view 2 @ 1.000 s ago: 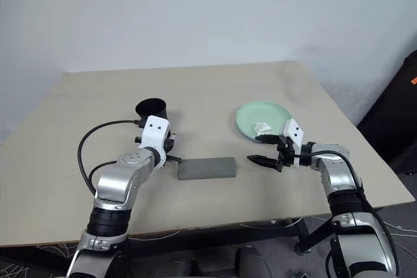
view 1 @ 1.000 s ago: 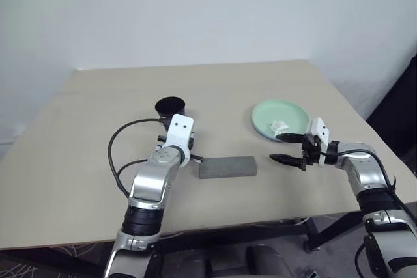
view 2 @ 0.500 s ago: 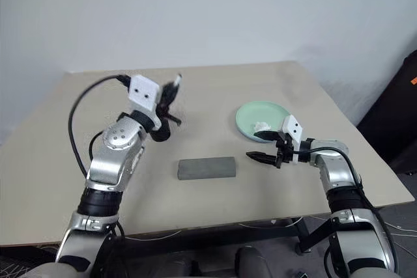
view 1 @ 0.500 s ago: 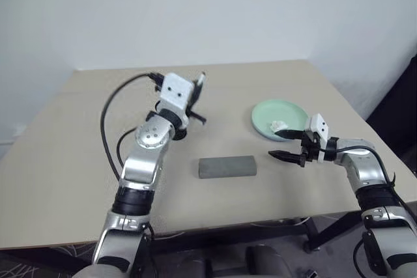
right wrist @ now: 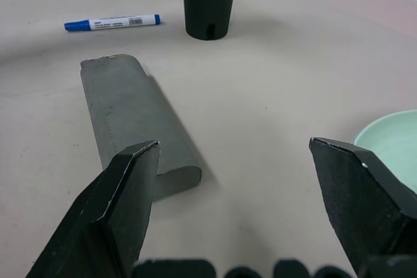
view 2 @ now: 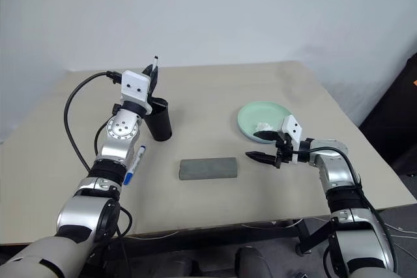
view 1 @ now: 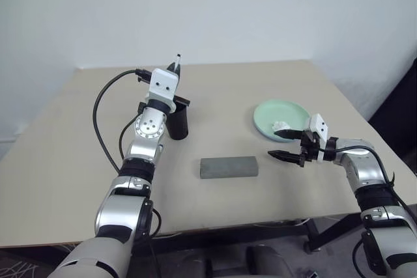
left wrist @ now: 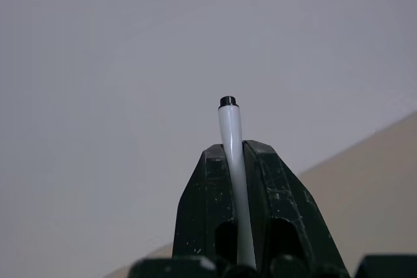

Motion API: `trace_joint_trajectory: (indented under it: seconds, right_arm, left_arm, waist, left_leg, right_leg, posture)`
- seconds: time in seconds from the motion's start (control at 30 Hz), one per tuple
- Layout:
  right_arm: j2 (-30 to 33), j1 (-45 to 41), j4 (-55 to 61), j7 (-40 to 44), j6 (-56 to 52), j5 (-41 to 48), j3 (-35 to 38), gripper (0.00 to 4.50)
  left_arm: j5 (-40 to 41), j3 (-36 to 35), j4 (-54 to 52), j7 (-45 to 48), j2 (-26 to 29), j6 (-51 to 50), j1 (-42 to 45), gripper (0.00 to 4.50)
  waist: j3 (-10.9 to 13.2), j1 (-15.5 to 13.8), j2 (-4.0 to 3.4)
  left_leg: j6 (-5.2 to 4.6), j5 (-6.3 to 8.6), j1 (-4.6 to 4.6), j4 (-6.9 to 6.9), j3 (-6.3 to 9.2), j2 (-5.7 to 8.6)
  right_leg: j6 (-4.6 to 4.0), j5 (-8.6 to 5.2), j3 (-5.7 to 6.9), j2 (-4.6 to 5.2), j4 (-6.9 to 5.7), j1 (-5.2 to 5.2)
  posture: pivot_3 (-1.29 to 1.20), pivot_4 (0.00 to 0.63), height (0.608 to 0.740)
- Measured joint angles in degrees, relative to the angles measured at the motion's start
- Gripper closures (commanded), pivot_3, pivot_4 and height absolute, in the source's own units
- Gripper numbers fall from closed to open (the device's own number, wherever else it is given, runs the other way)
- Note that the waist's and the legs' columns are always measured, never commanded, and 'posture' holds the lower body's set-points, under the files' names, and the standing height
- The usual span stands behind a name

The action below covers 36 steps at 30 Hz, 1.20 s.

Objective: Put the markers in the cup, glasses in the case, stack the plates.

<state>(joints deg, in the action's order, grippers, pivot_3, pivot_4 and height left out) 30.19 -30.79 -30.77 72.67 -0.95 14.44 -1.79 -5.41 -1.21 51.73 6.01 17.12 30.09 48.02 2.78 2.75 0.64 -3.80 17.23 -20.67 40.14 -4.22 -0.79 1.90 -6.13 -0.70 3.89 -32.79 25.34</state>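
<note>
A: What is seen at the left of the counter (view 2: 215, 83)?

B: A blue-capped marker (view 2: 135, 165) is lying flat there. The left tool (view 2: 153, 69) is raised above the black cup (view 2: 159, 119), clamped on a white marker (left wrist: 233, 161) pointing upward.

A: And in the middle?

B: The grey case (view 1: 229, 166) is lying closed.

A: Further right?

B: The right tool (view 1: 285, 144) is held spread wide and empty, between case and mint green plate (view 1: 280, 118). A crumpled white tissue (view 1: 281, 125) is resting on that plate.

Soft, even, fairly bright light; faint shadows, no glare, sharp.
</note>
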Motion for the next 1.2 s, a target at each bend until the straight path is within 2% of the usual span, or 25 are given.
trace_joint_trajectory:
  seconds: [0.13, 0.23, 0.37, 0.7, 0.87, 1.03, 1.2]
  right_arm:
    - [0.1, 0.0, 0.0, 0.0, 0.0, 0.0, 0.0, 0.51]
    - [0.2, 0.1, 0.1, 0.0, 0.0, 0.0, 0.0, 0.51]
    - [0.4, 0.1, 0.2, 0.0, 0.0, 0.0, 0.1, 0.51]
    - [0.5, 0.1, 0.2, 0.0, 0.0, 0.0, 0.1, 0.51]
    - [0.4, 0.1, 0.0, 0.0, 0.2, 0.0, 0.1, 0.51]
    - [0.4, 0.1, -0.4, 0.0, 0.7, 0.0, 0.1, 0.51]
    - [0.4, 0.1, -1.6, 0.2, 1.3, 0.0, 0.1, 0.51]
  left_arm:
    - [-0.7, 0.2, 6.0, -0.5, -0.1, 3.4, 2.2, 4.46]
    - [-0.8, 0.2, 9.2, -0.6, -0.3, 5.0, 2.7, 3.62]
    - [-0.9, 0.3, 11.3, -0.8, -1.3, 5.6, 3.2, 2.28]
    - [-0.3, -0.3, 11.1, -1.1, -1.7, 6.1, 5.1, 2.28]
    - [1.8, -1.8, 6.0, -0.7, -1.7, 1.7, 4.7, 2.28]
    - [5.4, -4.8, -9.1, -0.8, -0.7, -13.2, 0.5, 2.28]
    - [6.9, -7.4, -29.0, -1.4, 3.0, -36.6, -7.7, 2.28]
  waist:
    - [0.0, 0.0, 0.00]
    - [0.0, 0.0, 0.00]
    - [0.0, 0.0, 0.00]
    - [0.0, 0.0, 0.00]
    - [0.0, 0.0, 0.00]
    - [0.0, 0.2, 0.00]
    - [0.0, 0.2, 0.00]
  left_leg:
    - [0.01, 0.01, 0.01, -0.02, 0.00, 0.00]
    - [0.01, 0.00, 0.01, -0.02, -0.01, 0.00]
    - [0.01, 0.00, 0.00, -0.01, 0.01, 0.00]
    - [0.01, 0.01, -0.01, -0.02, 0.02, 0.00]
    - [0.01, 0.01, 0.00, -0.01, 0.03, -0.01]
    - [0.02, 0.01, 0.01, -0.02, 0.05, -0.03]
    - [0.03, 0.00, 0.02, -0.03, 0.07, -0.06]
  right_leg:
    - [0.01, 0.00, 0.01, 0.00, 0.00, 0.00]
    - [0.01, 0.01, 0.01, 0.02, -0.01, 0.00]
    - [0.02, 0.01, 0.02, 0.02, -0.01, 0.00]
    - [0.03, 0.02, 0.04, 0.03, -0.01, 0.00]
    - [0.03, 0.02, 0.04, 0.03, -0.02, 0.00]
    - [0.03, 0.02, 0.04, 0.02, -0.05, 0.03]
    - [0.03, 0.02, 0.04, 0.00, -0.11, 0.05]
  posture:
    - [0.00, 0.000, 0.740]
    - [0.00, 0.000, 0.740]
    - [0.00, 0.000, 0.740]
    - [0.00, 0.000, 0.740]
    - [0.00, 0.000, 0.740]
    - [0.00, 0.000, 0.740]
    - [0.00, 0.000, 0.740]
